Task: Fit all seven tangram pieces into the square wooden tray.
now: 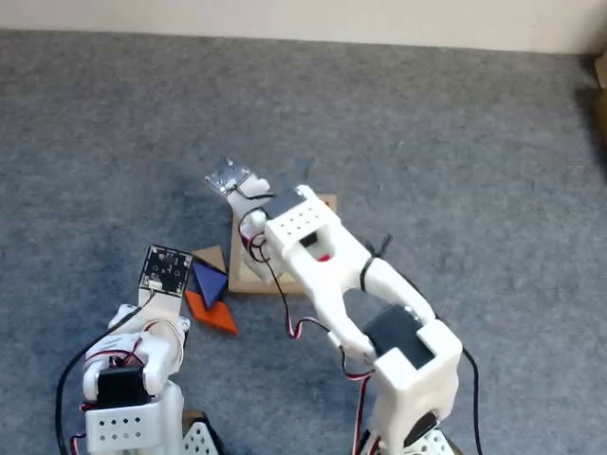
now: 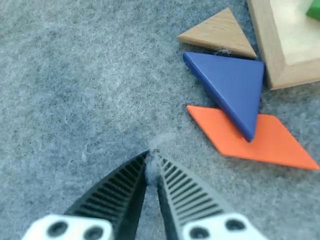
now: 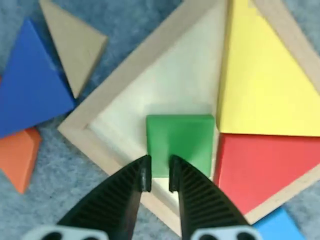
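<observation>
Green square (image 3: pixel 180 142): in wooden tray (image 3: pixel 125 80), directly beneath right gripper (image 3: pixel 160 175), whose fingers are narrowly parted and empty.
Blue triangle (image 2: pixel 230 90): loose, overlapping orange parallelogram (image 2: pixel 270 145), nearer left gripper (image 2: pixel 152 160), which is clenched and empty.

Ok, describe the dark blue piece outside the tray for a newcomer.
Find the square wooden tray on the grey carpet. Along one side lie three pieces; the dark blue triangle is the middle one, between a plain wood triangle and an orange parallelogram, overlapping the orange.

Left hand (image 2: pixel 152 159) closed, arm tucked back; right hand (image 3: pixel 160 176) slightly parted, arm extended.
</observation>
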Robot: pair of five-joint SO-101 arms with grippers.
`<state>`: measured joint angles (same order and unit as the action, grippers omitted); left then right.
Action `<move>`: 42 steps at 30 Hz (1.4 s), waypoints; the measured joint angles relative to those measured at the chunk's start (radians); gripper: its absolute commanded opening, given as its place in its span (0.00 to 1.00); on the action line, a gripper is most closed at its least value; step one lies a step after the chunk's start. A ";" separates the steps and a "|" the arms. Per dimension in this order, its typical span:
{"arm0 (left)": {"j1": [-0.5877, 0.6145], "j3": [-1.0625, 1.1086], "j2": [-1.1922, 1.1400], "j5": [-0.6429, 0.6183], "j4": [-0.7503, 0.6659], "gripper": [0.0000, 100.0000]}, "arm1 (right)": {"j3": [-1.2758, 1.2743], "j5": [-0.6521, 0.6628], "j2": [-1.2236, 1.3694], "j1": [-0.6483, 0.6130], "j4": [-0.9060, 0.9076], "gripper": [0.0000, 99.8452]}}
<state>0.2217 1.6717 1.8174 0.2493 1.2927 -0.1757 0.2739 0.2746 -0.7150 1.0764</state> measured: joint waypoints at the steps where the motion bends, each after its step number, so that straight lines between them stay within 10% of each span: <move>1: 0.000 0.000 0.000 0.000 0.000 0.01 | -0.014 0.000 -0.008 0.002 -0.006 0.07; 27: 0.000 0.000 0.000 0.000 0.000 0.01 | -0.035 -0.002 -0.155 0.115 -0.115 0.07; 42: 0.000 0.000 0.000 0.000 0.000 0.01 | -0.035 -0.371 -0.319 0.341 0.020 0.14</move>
<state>0.2217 1.6717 1.8174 0.2493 1.2927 -0.2110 -0.0974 -0.0445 -0.3744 1.0963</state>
